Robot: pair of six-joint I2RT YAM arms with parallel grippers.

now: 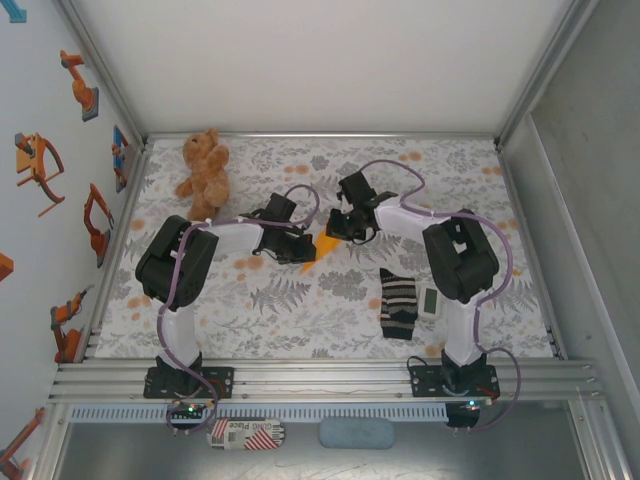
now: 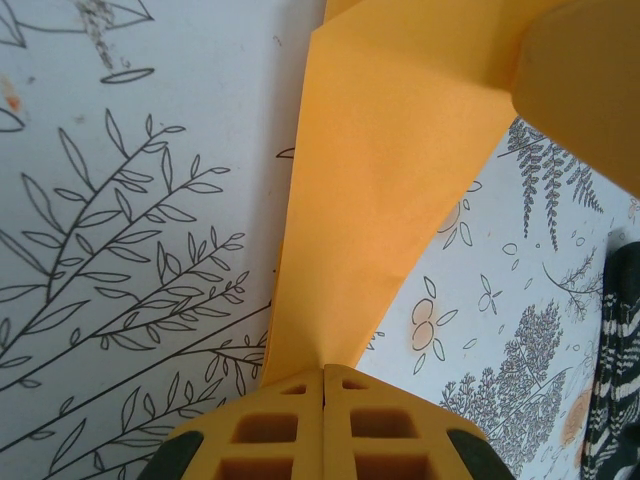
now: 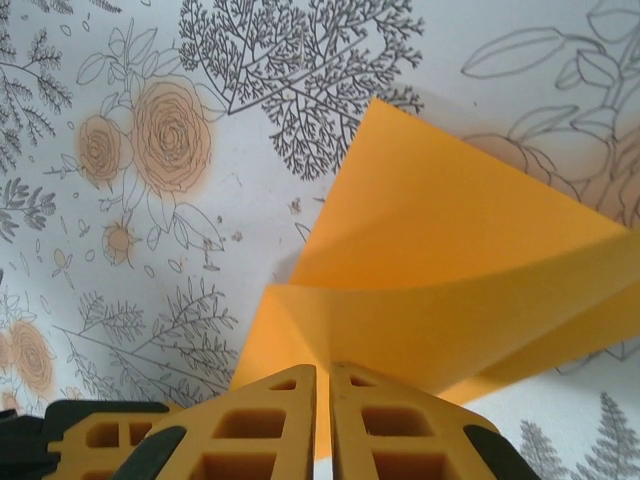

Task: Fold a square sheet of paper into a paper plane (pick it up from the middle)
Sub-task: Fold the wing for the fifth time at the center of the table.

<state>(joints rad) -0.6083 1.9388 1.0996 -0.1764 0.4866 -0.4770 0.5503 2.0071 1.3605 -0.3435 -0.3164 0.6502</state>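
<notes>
The square sheet of paper (image 1: 326, 246) is orange-yellow and folded into a pointed shape, held just above the middle of the table. In the left wrist view the paper (image 2: 380, 180) runs up from my left gripper (image 2: 325, 370), whose jaws are shut on its narrow end. My right gripper (image 3: 322, 368) is slightly open at a folded edge of the paper (image 3: 450, 260), and layered flaps spread away from it. From above, the left gripper (image 1: 300, 250) and the right gripper (image 1: 345, 228) meet at the paper from opposite sides.
A teddy bear (image 1: 204, 172) sits at the back left. Near the right arm lie a striped black-and-white sock (image 1: 398, 303) and a small white device (image 1: 430, 301). A floral cloth (image 1: 250, 310) covers the table, and metal rails run along its near edge.
</notes>
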